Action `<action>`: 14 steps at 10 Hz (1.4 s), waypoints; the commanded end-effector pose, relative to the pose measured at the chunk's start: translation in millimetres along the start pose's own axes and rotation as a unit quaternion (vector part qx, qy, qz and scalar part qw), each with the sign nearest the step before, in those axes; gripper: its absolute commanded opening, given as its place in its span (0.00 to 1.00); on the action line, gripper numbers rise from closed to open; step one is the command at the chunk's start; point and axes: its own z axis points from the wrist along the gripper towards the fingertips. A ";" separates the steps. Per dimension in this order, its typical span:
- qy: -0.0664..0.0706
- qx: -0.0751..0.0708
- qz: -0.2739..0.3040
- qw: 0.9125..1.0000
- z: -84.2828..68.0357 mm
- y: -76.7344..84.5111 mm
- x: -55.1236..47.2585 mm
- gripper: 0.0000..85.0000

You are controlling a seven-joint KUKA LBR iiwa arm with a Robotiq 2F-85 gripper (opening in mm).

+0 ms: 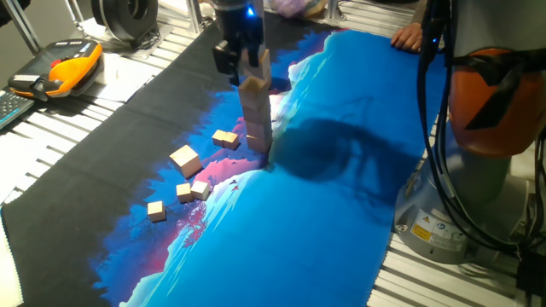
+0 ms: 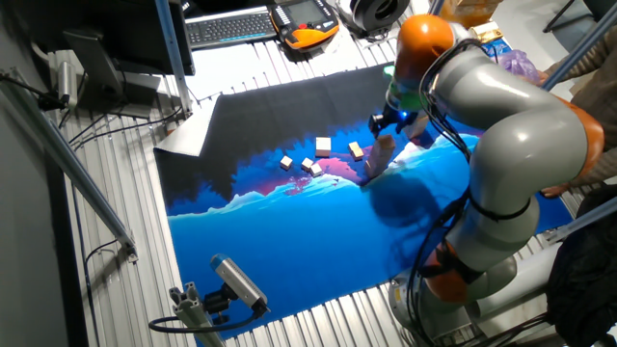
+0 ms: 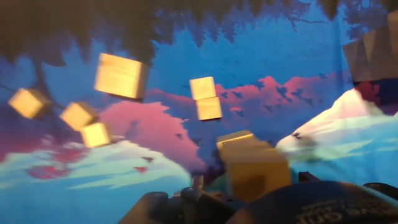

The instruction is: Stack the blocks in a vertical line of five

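Note:
A leaning stack of light-tan wooden blocks (image 1: 257,115) stands on the blue part of the mat; it also shows in the other fixed view (image 2: 378,160). My gripper (image 1: 243,58) is at the top of the stack, right by the uppermost block (image 1: 262,65). The fingers are open and do not press on it. In the hand view the stack's top (image 3: 250,163) is blurred, just right of centre at the bottom. Several loose blocks lie left of the stack: a larger one (image 1: 184,159), a touching pair near the base (image 1: 226,138), another touching pair (image 1: 193,191) and one apart (image 1: 156,210).
The mat (image 1: 341,213) is black at the left and blue at the right. An orange and black pendant (image 1: 60,68) lies at the far left. The arm's orange and grey base (image 1: 478,128) and its cables stand at the right. A person's hand (image 1: 408,37) rests at the mat's far edge.

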 end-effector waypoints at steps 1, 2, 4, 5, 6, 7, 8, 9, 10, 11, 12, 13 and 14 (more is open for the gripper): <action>0.002 -0.009 0.024 1.000 -4.6 18.0 0.8 0.80; 0.001 -0.017 0.047 0.999 -7.8 38.1 -0.9 0.80; -0.011 -0.032 0.067 0.997 0.1 68.9 -4.3 0.40; -0.012 -0.037 0.063 0.997 10.6 77.4 -6.4 0.20; -0.020 -0.053 0.049 0.997 21.6 85.6 -8.8 0.00; -0.023 -0.049 0.051 0.997 27.3 89.7 -10.0 0.00; -0.026 -0.038 0.052 0.998 32.2 92.8 -10.5 0.00; -0.026 -0.034 0.060 0.997 38.8 97.4 -8.8 0.00; -0.028 -0.024 0.062 0.997 41.2 98.6 -8.0 0.00; -0.027 -0.018 0.054 0.998 41.2 98.6 -8.0 0.00; -0.023 -0.016 0.040 0.999 41.2 98.6 -8.0 0.00; -0.019 -0.025 0.025 0.999 41.2 98.6 -8.0 0.00; -0.020 -0.022 0.005 1.000 41.2 98.6 -8.0 0.00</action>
